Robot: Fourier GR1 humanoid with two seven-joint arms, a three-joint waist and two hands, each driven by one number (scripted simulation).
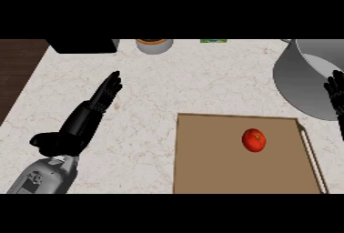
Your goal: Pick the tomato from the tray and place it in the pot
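A red tomato (254,139) lies on the brown tray (208,168), right of the tray's middle and near its far edge. Beyond the tray's far right corner stands the grey pot (295,82), cut off by the view's right edge. My right hand (335,93) shows only as black fingers at the right edge, in front of the pot, above and right of the tomato. My left hand (94,111) rests open over the counter well left of the tray, fingers straight and pointing away.
The speckled white counter (201,77) ends at a dark wooden strip (17,68) on the left. Along the back stand a black box (84,45), a small cup with orange rim (154,45) and a green item (214,41).
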